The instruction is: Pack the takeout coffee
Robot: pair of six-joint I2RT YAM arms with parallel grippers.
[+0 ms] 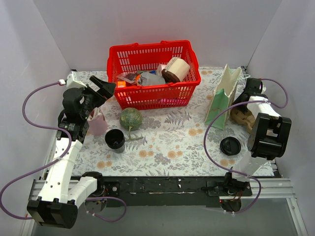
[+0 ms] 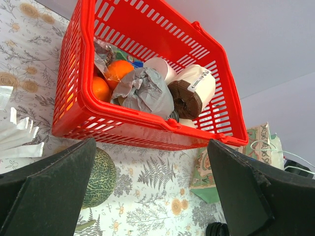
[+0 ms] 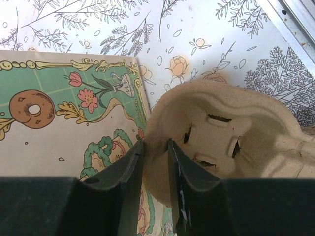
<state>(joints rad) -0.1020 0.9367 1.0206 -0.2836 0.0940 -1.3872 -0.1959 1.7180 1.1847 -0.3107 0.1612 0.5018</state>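
A black takeout cup [image 1: 115, 140] stands open on the floral table, left of centre. Its black lid [image 1: 230, 146] lies at the right; its edge shows in the left wrist view [image 2: 216, 229]. A brown pulp cup carrier [image 1: 242, 118] lies beside a green patterned paper bag [image 1: 224, 96]. My right gripper [image 1: 242, 110] is shut on the carrier's rim; in the right wrist view the gripper [image 3: 155, 147] pinches the edge of the carrier [image 3: 221, 132] next to the bag [image 3: 64, 108]. My left gripper [image 1: 101, 88] is open and empty, raised near the basket's left end; its wrist view [image 2: 152, 189] shows wide jaws.
A red basket [image 1: 182, 93] at the back holds oranges, grey wrapping and rolls; it also fills the left wrist view [image 2: 147, 125]. A green melon [image 1: 131, 118] lies before it. A pink cup [image 1: 97, 124] stands by the left arm. White walls enclose the table.
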